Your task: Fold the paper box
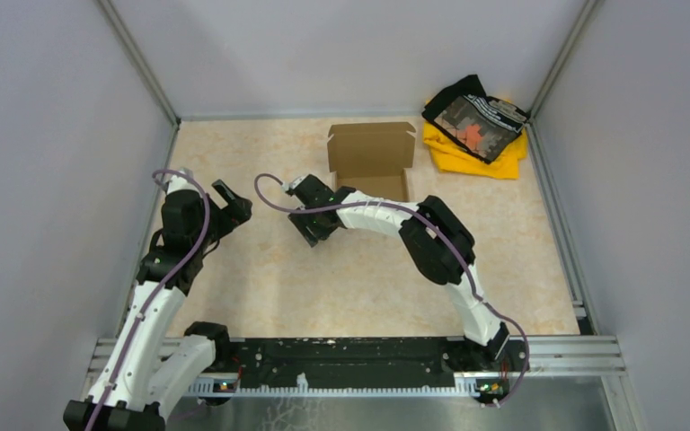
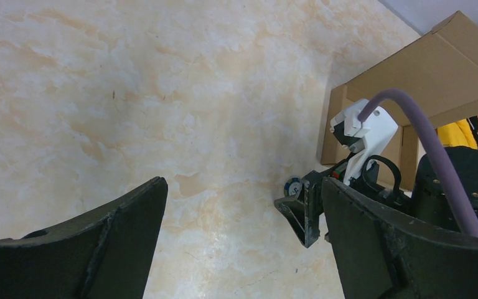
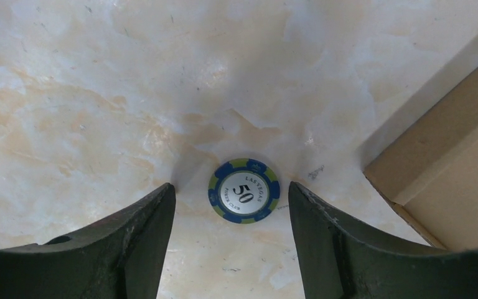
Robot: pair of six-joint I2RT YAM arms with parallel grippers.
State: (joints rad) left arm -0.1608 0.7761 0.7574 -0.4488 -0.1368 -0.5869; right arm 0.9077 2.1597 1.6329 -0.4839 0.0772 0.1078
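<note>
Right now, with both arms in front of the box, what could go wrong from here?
1. The right end effector stands open around a poker chip, not the paper box; closing may pick up the chip instead.
2. The right arm lies close in front of the box; a careless swing might push the light box toward the cloth pile.
3. The left end effector, open, is near the right one; they could collide.

Right arm (image 1: 373, 218) fronts the paper box (image 1: 371, 148); cloth pile (image 1: 474, 126) flanks its right.
</note>
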